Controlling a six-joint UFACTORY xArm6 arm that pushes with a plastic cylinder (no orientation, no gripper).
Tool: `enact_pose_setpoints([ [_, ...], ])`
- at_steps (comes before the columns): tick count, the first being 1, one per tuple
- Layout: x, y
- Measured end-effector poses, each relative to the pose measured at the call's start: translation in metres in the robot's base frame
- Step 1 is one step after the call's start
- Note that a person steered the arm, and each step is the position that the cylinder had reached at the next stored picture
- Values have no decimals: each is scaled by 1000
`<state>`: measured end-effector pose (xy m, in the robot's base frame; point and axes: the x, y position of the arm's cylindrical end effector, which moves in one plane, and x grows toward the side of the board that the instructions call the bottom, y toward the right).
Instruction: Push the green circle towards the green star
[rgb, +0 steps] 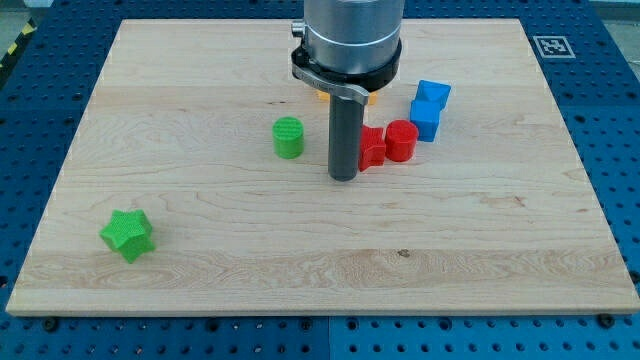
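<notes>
Jaws do not exist on this arm: it ends in a straight dark rod, and my tip (343, 177) rests on the wooden board (200, 90) near its middle, touching no block that I can make out with certainty. Just to the view's right of my tip sits a red block (372, 148) of uneven shape, so close to the rod that I cannot tell whether they touch. Beside that stands a red cylinder (402, 140), touching the first red block. Further to the view's right and slightly higher lie two blue blocks, a blue cube (425, 119) and, behind it, a blue angular block (433, 94). An orange block (322, 97) peeks out behind the arm's grey housing, mostly hidden.

To the view's left of my tip, near but apart, stands the green circle (288, 137), an upright green cylinder. Well apart from it, toward the view's bottom left, lies the green star (128, 235). Around the board runs a blue perforated table (610, 120).
</notes>
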<state>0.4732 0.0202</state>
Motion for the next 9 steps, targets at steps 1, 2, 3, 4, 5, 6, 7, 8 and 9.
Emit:
enact_pose_setpoints([
  [1, 0, 0],
  [2, -6, 0],
  [3, -36, -3],
  [4, -61, -32],
  [5, -61, -81],
  [6, -61, -99],
  [7, -61, -99],
  [8, -61, -113],
  [9, -61, -123],
])
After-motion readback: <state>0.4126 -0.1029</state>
